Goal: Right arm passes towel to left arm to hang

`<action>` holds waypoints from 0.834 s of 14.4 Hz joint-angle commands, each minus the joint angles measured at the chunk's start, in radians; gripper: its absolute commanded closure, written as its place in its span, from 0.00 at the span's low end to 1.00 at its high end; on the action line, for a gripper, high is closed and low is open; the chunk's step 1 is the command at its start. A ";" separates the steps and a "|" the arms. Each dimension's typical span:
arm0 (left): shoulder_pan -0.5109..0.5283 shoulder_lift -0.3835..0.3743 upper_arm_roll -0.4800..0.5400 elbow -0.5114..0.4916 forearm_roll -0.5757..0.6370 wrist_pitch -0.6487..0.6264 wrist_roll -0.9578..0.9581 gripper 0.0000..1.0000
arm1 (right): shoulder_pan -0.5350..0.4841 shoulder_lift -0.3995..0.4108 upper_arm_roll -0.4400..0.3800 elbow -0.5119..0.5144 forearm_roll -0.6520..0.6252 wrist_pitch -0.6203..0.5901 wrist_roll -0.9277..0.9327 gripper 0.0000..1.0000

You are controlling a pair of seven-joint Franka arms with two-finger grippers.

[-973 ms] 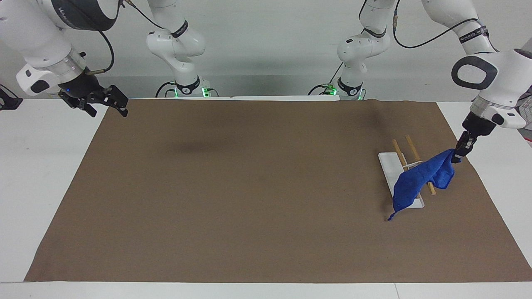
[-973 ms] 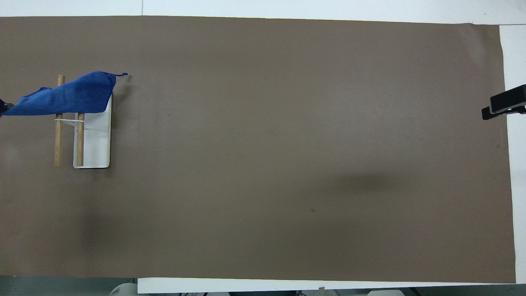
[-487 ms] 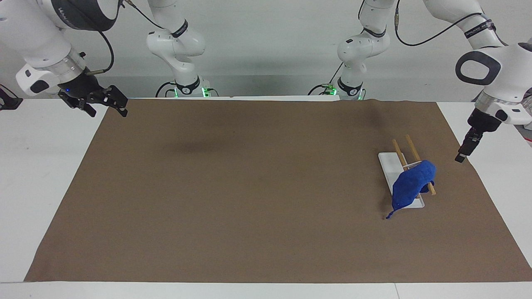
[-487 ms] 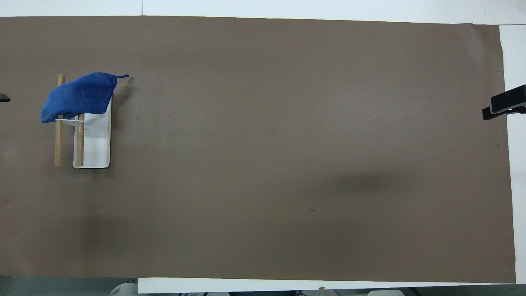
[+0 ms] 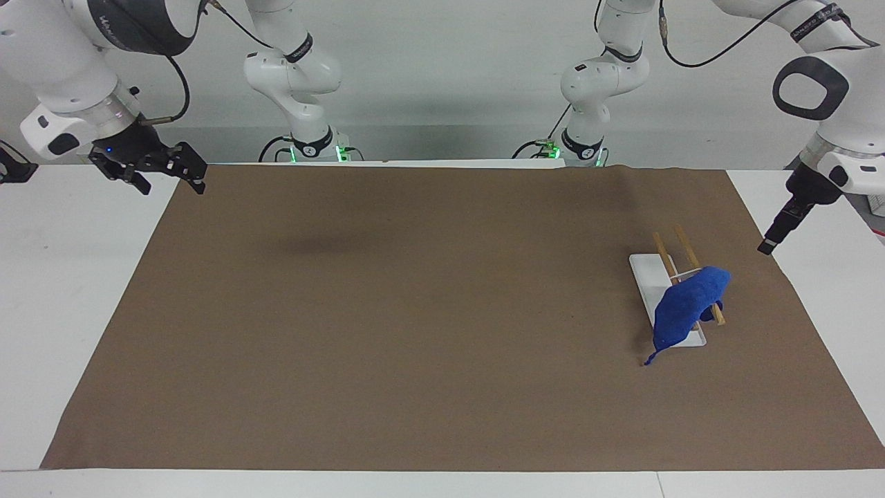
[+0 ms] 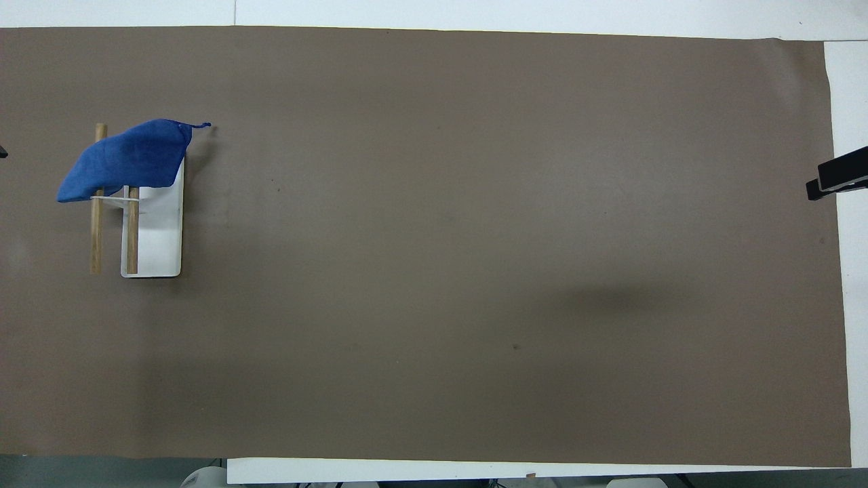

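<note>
the towel (image 5: 684,308) is draped over the two wooden rails of a small rack (image 5: 669,301) that stands on a white base, toward the left arm's end of the brown mat (image 5: 442,318) - bunched over the part of the rails farther from the robots, one corner with its loop tag hanging down to the mat beside the base. in the overhead view the towel (image 6: 125,161) covers the farther part of both rails but for the outer rail's tip and spills past the outer rail toward the mat's edge, while the nearer part of the rack (image 6: 152,234) is bare. nothing holds the towel. left gripper (image 5: 767,245) hangs empty in the air over the mat's edge at the left arm's end, well apart from the towel, pointing down and in toward the rack; seen edge-on, so from the facing view i cannot tell how far its fingers are parted, and in the overhead view only a sliver shows at the frame edge. right gripper (image 5: 162,173) is up over the mat's edge at the right arm's end, about midway along it, fingers spread apart and empty - the overhead view shows its black fingers (image 6: 841,175) at the frame edge over the mat's border. the right arm waits there, blue light at its wrist. two smaller white arms with green base lights stand at the robots' edge of the table between the big arms.
</note>
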 commanded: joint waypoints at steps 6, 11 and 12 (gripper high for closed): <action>-0.223 0.033 0.002 0.288 0.124 -0.518 0.187 0.00 | 0.010 0.003 0.000 0.004 -0.016 0.042 0.059 0.00; -0.246 -0.036 -0.001 0.213 0.121 -0.530 0.235 0.00 | 0.010 0.001 0.001 0.003 -0.011 0.141 0.072 0.00; -0.246 -0.041 -0.003 0.207 0.118 -0.530 0.252 0.00 | 0.010 0.001 0.001 0.003 -0.011 0.142 0.073 0.00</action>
